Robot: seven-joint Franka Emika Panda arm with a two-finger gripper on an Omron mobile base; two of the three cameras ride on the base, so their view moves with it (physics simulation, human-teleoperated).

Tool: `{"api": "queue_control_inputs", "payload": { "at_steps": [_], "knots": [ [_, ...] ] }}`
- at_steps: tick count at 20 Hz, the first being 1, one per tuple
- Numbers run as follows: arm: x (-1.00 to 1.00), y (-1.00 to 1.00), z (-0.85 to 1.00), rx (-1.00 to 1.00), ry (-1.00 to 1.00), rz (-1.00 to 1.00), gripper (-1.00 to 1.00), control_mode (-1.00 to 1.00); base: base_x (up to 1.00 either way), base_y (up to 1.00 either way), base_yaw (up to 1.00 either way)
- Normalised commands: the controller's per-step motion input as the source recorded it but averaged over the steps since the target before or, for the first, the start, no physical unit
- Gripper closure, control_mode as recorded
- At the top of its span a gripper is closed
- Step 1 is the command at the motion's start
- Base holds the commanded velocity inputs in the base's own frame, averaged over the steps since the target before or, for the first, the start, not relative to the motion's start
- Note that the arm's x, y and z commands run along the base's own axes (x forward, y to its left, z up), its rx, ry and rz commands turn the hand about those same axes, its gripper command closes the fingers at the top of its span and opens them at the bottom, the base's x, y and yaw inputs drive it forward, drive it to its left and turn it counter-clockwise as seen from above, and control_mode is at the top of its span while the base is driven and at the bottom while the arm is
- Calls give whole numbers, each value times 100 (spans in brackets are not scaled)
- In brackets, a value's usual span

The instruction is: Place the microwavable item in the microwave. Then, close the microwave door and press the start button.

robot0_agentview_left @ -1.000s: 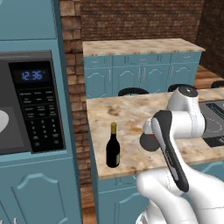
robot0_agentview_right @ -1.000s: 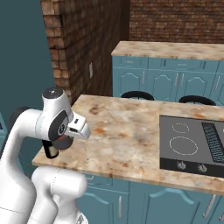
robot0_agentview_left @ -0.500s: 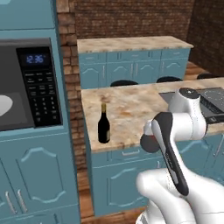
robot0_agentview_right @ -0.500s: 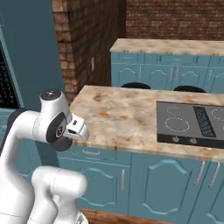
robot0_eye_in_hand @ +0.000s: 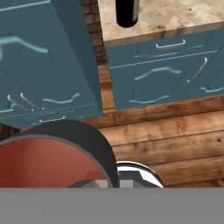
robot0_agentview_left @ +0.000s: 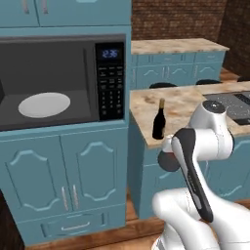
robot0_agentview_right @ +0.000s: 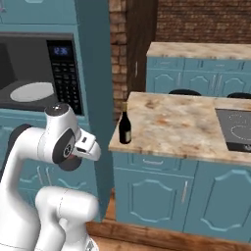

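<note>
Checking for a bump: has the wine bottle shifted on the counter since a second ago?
No. The bottle stands at the same near-left corner of the counter as before. Its slide across the frame comes from the base driving, since the whole view shifted together.

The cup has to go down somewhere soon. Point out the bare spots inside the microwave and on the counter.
Inside the microwave, the white turntable plate is bare, with dark floor around it up to the keypad panel. On the counter, the marble from the wine bottle to the cooktop is free; the bottle takes the near left corner.
</note>
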Motion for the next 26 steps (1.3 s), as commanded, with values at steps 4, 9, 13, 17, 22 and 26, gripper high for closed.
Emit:
{"api": "queue_control_inputs", "payload": {
  "at_steps": [4, 9, 13, 17, 22, 26],
  "knots": [
    [0, 0, 0, 0, 0, 0, 100, 100, 20, 98, 14],
    [0, 0, 0, 0, 0, 0, 100, 100, 46, 48, 35],
    [0, 0, 0, 0, 0, 0, 100, 100, 49, 2, 35],
    [0, 0, 0, 0, 0, 0, 100, 100, 45, 9, 36],
    [0, 0, 0, 0, 0, 0, 100, 100, 10, 8, 20],
    [0, 0, 0, 0, 0, 0, 100, 100, 23, 19, 6]
  ]
}}
